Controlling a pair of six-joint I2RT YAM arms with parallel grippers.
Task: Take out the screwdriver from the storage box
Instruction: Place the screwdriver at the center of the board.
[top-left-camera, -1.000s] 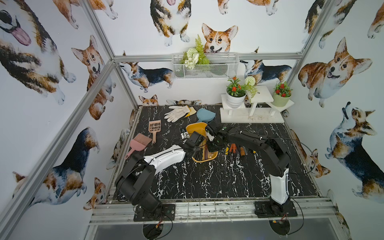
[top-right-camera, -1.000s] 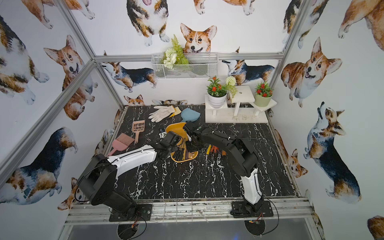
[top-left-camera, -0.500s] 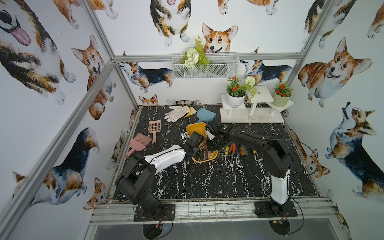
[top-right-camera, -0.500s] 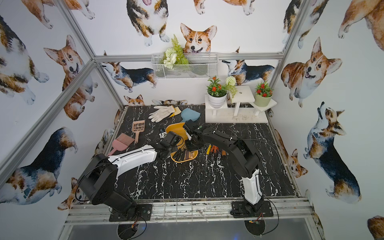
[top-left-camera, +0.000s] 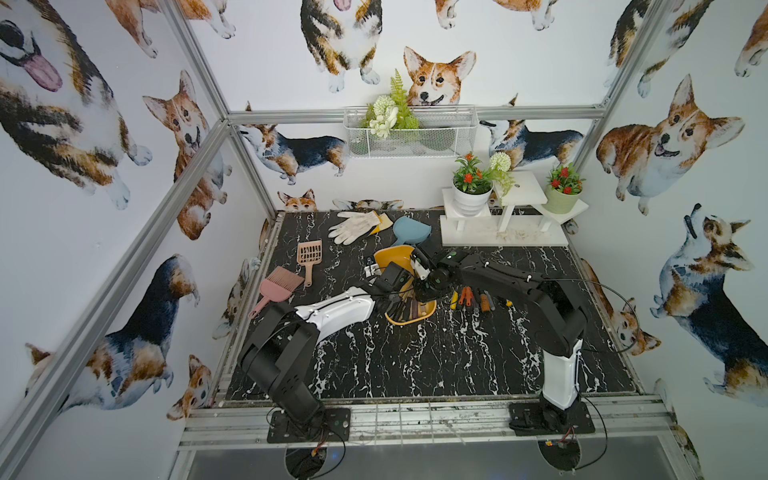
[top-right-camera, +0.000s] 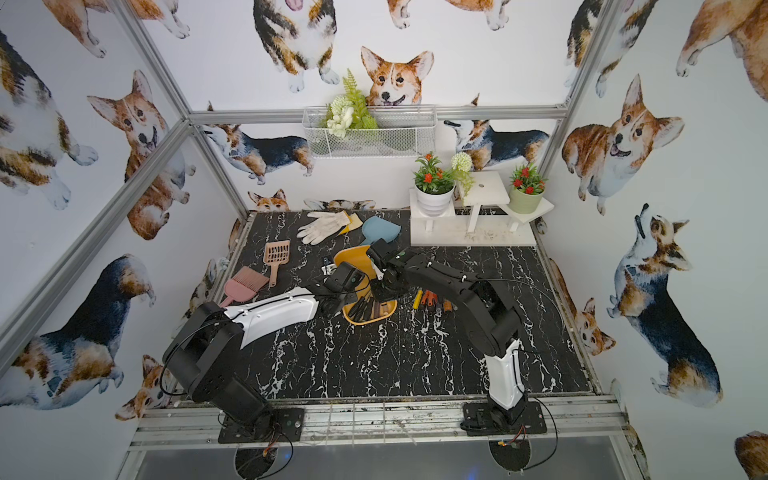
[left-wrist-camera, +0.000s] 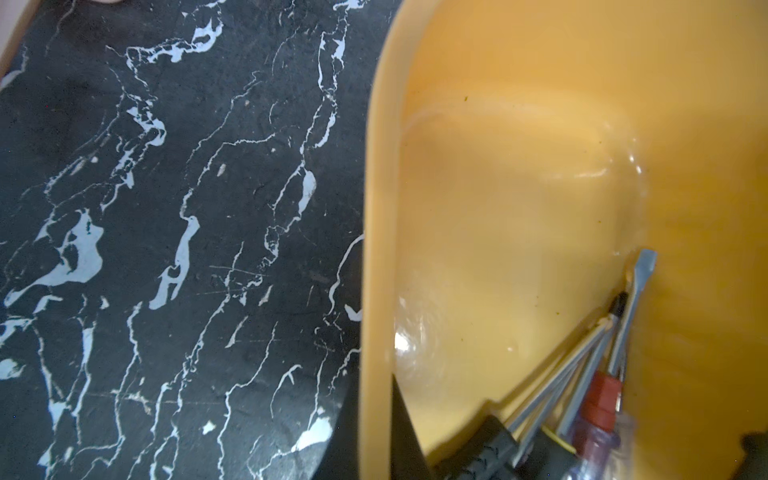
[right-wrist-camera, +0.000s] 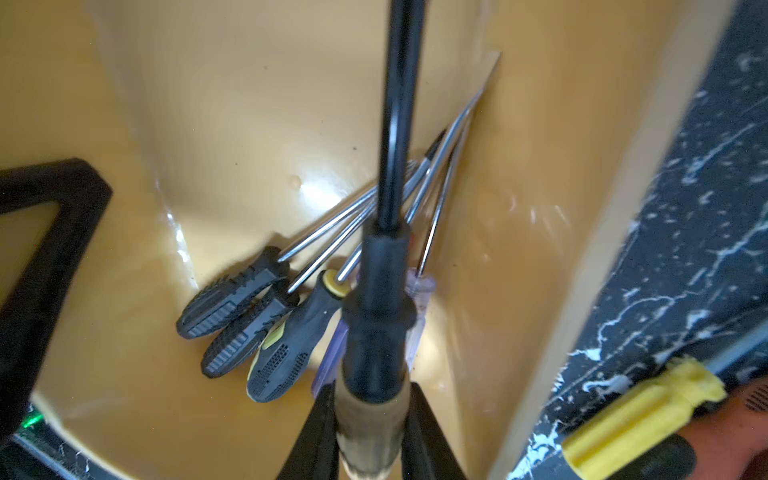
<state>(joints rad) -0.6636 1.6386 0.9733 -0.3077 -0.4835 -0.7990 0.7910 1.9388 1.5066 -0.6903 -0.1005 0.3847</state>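
We have the right gripper (right-wrist-camera: 370, 419) clamped on the tan handle of the screwdriver (right-wrist-camera: 376, 291), its black collar and shaft running straight ahead of the jaws, above the other screwdrivers (right-wrist-camera: 232, 303) lying beneath in the mustard storage box (right-wrist-camera: 249, 104), whose rim the closed left gripper (left-wrist-camera: 370, 432) pinches.

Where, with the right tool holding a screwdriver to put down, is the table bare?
Widest: the marble between storage box and the front rail. Also a strip between the loose screwdrivers and white stand. Crowded: far left, with glove, scoops, brush.
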